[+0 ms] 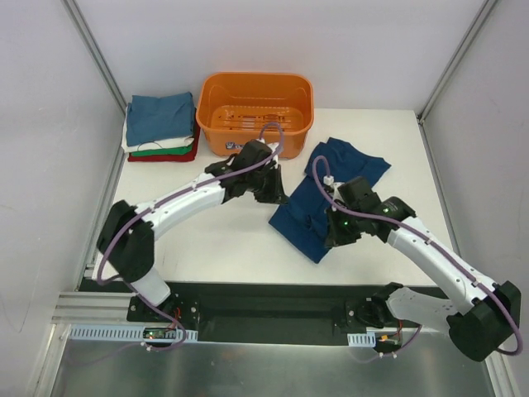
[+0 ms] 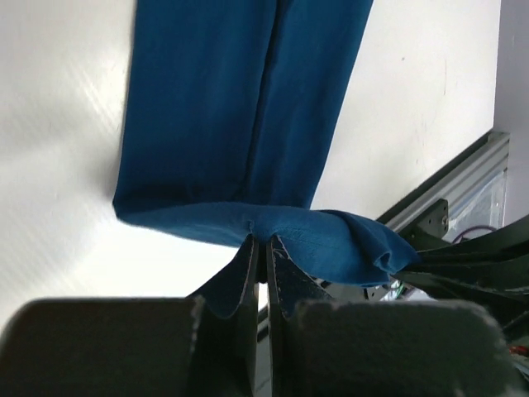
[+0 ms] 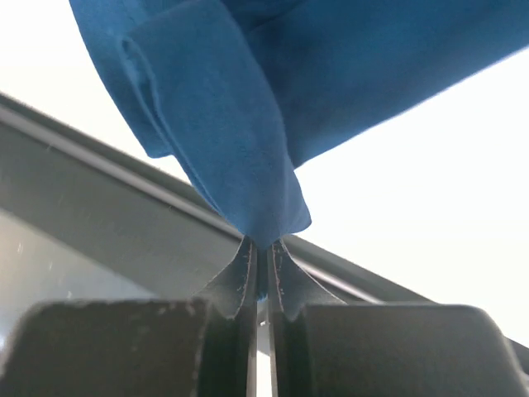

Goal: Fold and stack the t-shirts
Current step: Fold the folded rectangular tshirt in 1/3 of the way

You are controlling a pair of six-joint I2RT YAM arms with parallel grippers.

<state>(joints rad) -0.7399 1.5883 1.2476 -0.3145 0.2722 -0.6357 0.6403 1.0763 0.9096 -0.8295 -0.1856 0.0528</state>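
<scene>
Where our left gripper (image 2: 263, 246) clamps the left edge of the blue t-shirt (image 1: 347, 178) and our right gripper (image 3: 263, 246) pinches its near edge, we see it lying right of centre on the surface (image 1: 223, 240), near the orange basket (image 1: 256, 103), with open room toward the near left.
</scene>
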